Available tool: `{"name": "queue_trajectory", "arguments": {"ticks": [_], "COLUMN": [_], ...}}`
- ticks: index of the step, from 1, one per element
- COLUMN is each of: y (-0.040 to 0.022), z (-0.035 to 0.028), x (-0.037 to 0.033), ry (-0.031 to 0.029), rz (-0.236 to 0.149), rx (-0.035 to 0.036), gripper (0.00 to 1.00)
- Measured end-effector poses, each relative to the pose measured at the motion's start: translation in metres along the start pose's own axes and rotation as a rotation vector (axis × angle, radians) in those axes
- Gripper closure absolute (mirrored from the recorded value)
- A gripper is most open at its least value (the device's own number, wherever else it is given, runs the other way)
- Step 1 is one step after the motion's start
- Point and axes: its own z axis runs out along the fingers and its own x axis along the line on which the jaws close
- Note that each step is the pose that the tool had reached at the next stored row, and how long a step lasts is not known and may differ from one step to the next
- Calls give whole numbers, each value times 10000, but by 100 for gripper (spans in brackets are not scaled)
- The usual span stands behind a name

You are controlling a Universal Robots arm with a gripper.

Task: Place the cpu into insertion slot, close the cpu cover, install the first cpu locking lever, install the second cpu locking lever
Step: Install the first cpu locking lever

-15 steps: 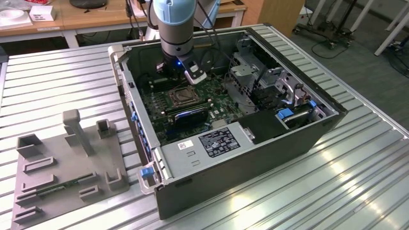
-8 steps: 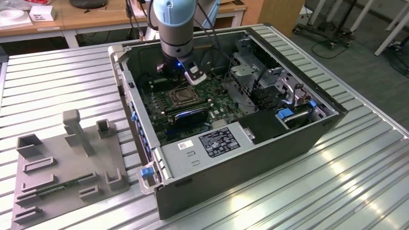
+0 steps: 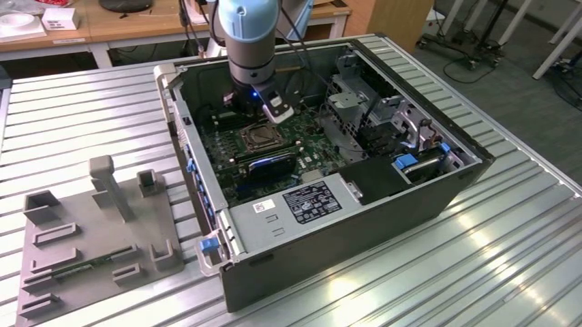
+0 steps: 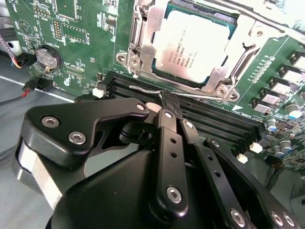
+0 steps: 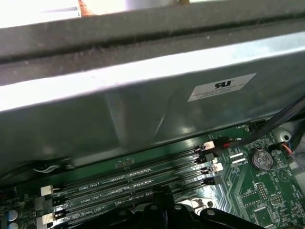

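The cpu (image 4: 198, 45) top is showing as pale satin metal; the cover (image 4: 145, 45) around it is gleaming as bright bare metal. The board (image 4: 86, 28) is presenting a green, lightly glossy coat. The gripper (image 4: 167, 102) is appearing black and matt, its bolt heads (image 4: 174, 194) glinting as metal. The case wall (image 5: 143, 109) is reading as grey sheet metal with a dull sheen, carrying a white paper label (image 5: 221, 87). The table (image 3: 82, 116) is reflecting light off ribbed, shiny metal; the grey tray (image 3: 91, 231) is looking like matt plastic.
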Motion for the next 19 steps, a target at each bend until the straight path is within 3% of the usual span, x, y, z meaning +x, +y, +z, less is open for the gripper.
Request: {"name": "queue_trajectory", "arguments": {"ticks": [19], "y": [-53], "z": [24], "x": [-9], "ry": [-18], "rz": [-13], "rx": [71], "gripper": [89]}}
